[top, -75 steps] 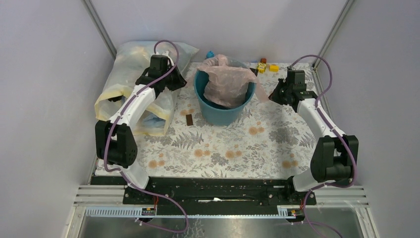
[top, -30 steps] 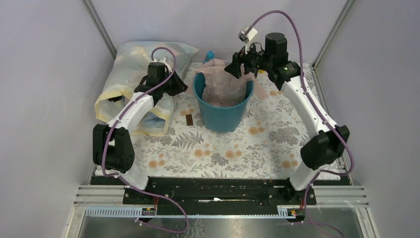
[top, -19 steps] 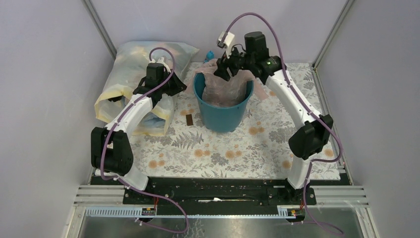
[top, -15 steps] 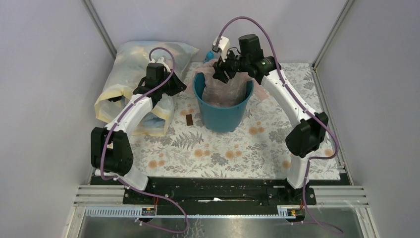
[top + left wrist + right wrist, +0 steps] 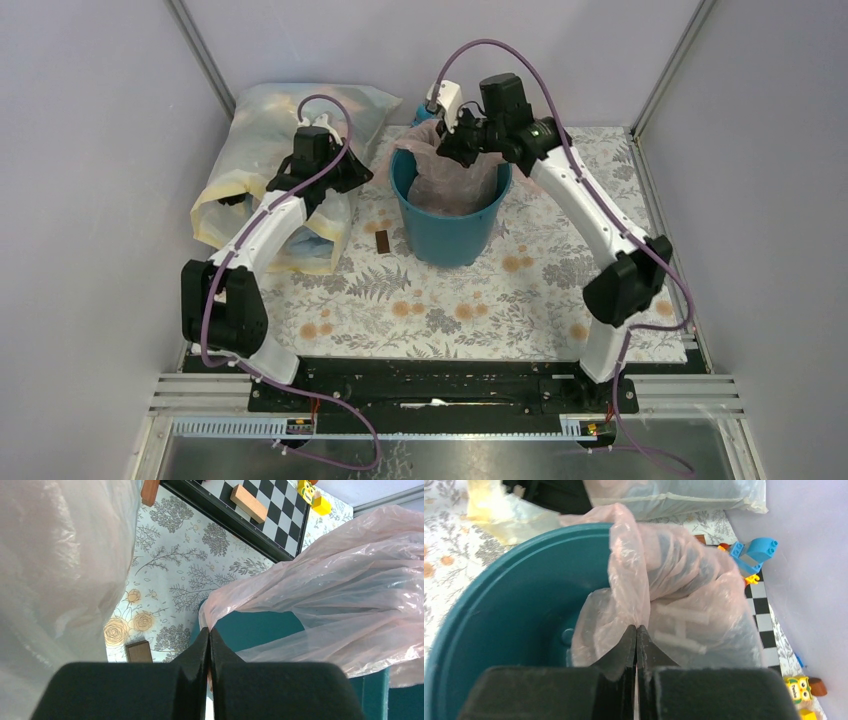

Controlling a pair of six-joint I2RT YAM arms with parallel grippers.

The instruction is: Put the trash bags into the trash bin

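Floral tbl (image 5: 450,300): teal bin (image 5: 450,235), yellowish sack (image 5: 250,130), brown block (image 5: 382,241), chkr board (image 5: 272,515).

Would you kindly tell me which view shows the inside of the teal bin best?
The right wrist view: it looks into the bin, showing most of its interior. The top view shows the whole bin, small; the left wrist view only outer wall.

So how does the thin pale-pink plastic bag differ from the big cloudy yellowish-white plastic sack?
The thin pale-pink plastic bag hangs in and over the round teal-blue plastic bucket; the big cloudy yellowish-white plastic sack lies on the table left of it. The bag looks limp; the sack bulges and is much larger. Both are translucent, crinkled plastic.
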